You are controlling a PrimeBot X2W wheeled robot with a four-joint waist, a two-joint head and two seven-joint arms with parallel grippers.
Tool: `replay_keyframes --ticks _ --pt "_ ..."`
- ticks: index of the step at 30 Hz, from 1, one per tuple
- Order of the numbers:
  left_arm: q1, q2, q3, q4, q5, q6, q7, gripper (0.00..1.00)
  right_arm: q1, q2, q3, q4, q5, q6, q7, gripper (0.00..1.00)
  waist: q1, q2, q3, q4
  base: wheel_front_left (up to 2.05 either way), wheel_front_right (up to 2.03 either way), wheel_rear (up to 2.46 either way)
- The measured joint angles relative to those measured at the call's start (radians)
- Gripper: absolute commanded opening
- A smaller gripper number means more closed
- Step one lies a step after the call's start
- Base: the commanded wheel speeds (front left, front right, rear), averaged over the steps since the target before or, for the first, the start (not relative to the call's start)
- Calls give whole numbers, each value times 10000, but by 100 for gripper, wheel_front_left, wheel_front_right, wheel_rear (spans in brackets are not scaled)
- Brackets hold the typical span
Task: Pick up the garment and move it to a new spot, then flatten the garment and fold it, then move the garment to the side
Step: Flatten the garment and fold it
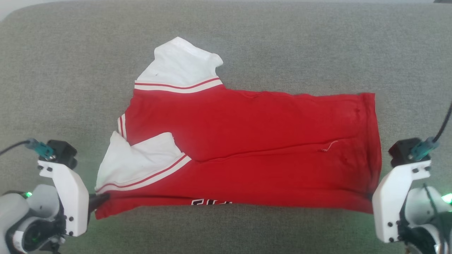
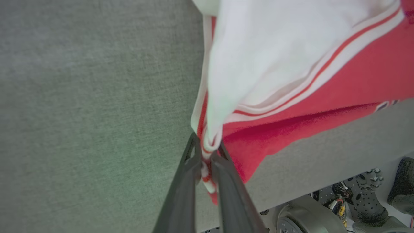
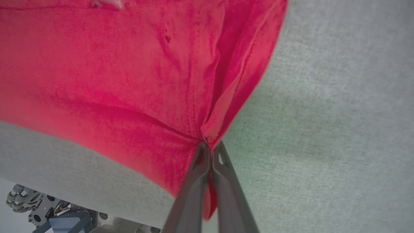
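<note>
1. The garment (image 1: 254, 141) is lying spread across the grey fabric counter (image 1: 282, 42) — lettering peeking out at its near edge.
2. The left hand (image 2: 207, 155) is clamping the garment's striped sleeve corner.
3. The right hand (image 3: 211, 147) is pinching its red hem corner.

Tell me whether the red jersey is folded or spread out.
Folded: the jersey turns under at its near edge, with lettering peeking from beneath, and a white sleeve lies over the red body.

Desk (image 1: 268, 38), grey cloth top. Free: wide band beyond the garment (image 1: 261, 141), strips at both ends, narrow strip along near edge. Obstructions: garment spread mid-desk; left claw (image 2: 207, 155) and right claw (image 3: 210, 145) clamped on its near corners.
</note>
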State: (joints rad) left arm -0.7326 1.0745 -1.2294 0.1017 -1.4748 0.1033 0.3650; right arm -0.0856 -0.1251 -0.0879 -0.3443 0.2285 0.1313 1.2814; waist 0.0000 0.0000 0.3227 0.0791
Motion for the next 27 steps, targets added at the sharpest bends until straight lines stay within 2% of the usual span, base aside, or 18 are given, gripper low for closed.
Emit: replay_keyframes --ticks 2,4,5,6,7,8,9,13,16,22,25,27 --pt "105 -142 -50 117 6 -8 -36 0 128 84 40 173 -25 -2 -90 0 0 0 18 -28 0 0 0" --pt "187 -334 -59 353 31 -40 -102 27 167 174 132 439 -88 -2 -316 0 0 0 42 -70 0 0 0" --pt "199 -408 -71 477 31 -81 -102 36 165 209 188 568 -132 -2 -458 0 0 0 54 -93 0 0 0" --pt "199 -476 -77 596 44 -125 -102 48 159 242 209 711 -157 -2 -564 15 0 0 64 -116 0 0 0" --pt "199 -552 -82 713 71 -173 -104 86 141 268 249 859 -176 -2 -652 29 0 0 70 -144 0 0 0" --pt "199 -619 -82 832 71 -222 -104 100 129 276 301 965 -184 -2 -777 63 0 0 72 -168 0 0 0" --pt "200 -663 -82 918 71 -270 -104 100 110 276 374 1070 -198 -2 -890 100 0 1 66 -188 0 0 0" --pt "186 -734 -46 1053 71 -420 -107 100 -9 270 546 1296 -167 -2 -1220 100 0 1 -37 -247 0 0 0" --pt "112 -516 29 1024 113 -399 -136 100 -51 234 560 1223 -105 -2 -1427 100 0 0 -174 -288 0 0 0" --pt "-303 288 376 318 316 82 -174 100 -158 259 451 717 -8 -2 -2174 100 0 0 -437 -467 0 0 0" --pt "-603 652 598 -90 313 391 -104 100 -338 301 468 489 -40 -2 -2901 100 0 0 -497 -656 0 0 0" --pt "-881 907 794 -330 370 525 -82 100 -515 399 593 360 -169 -2 -3827 100 0 0 -514 -921 0 0 0"
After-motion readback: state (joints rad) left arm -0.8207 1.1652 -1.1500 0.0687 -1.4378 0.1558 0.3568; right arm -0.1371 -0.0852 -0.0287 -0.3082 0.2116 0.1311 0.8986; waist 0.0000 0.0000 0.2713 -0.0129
